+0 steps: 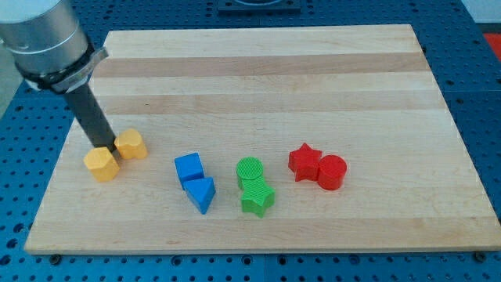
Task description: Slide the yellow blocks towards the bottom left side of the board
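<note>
My tip point(110, 149), a bare rod with no jaws, stood between 2 yellow blocks point(102, 164) point(131, 144), blue blocks point(189, 168) just right.

- The arm's grey housing point(39, 39) is running off the view's top and left edges.
- The dark rod point(92, 117) is partly hidden behind the yellow pentagon-like block point(102, 164), and my tip point(109, 150) is showing only as its lower end, wedged against that block.
</note>
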Action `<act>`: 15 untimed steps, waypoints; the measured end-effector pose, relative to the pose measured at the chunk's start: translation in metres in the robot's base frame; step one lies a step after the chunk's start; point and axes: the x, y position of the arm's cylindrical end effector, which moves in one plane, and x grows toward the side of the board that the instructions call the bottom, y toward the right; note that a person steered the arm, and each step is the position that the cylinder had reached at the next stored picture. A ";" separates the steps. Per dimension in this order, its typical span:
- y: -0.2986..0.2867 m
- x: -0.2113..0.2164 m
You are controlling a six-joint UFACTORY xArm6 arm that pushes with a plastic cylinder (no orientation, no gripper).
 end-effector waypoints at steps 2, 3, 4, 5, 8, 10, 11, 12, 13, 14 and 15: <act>-0.020 0.043; -0.020 0.052; -0.020 0.054; -0.020 0.051; 0.056 -0.105; 0.091 -0.050; 0.076 -0.034; 0.062 -0.022; 0.046 -0.004; 0.034 0.019; 0.025 0.041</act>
